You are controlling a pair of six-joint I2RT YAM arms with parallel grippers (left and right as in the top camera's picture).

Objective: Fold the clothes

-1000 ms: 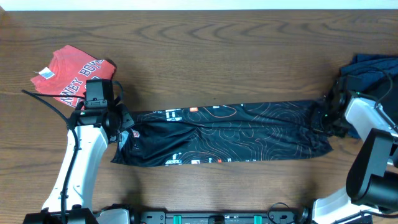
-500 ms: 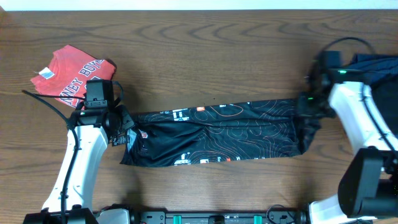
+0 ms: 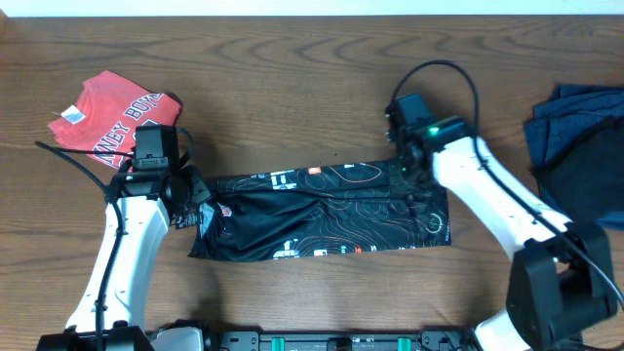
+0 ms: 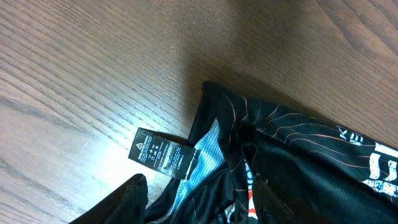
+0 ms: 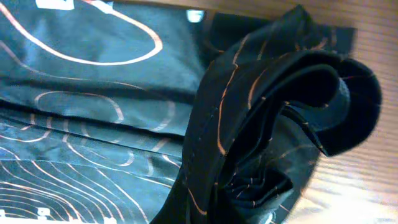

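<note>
Your black shirt lies stretched across the middle of the counter, running left to right.

Your left gripper is at the shirt's left end. In the left wrist view one finger shows low on the left. The other is a dark shape farther right, so the two stand apart. The bunched left end of the shirt lies between them. A black tag sticks out of that end and lies flat on the wood.

Your right gripper is over the shirt's right end, close to its top edge. It is clamped on that end. In the right wrist view the cloth rises in a thick rolled bunch right up at the camera. The rest of the shirt lies flat below it. You can see the fingertips there at the bottom centre, pinching the cloth.

A red shirt lies crumpled at the far left, just beyond your left arm. Some blue clothes sit at the right edge, well apart from the black shirt.
</note>
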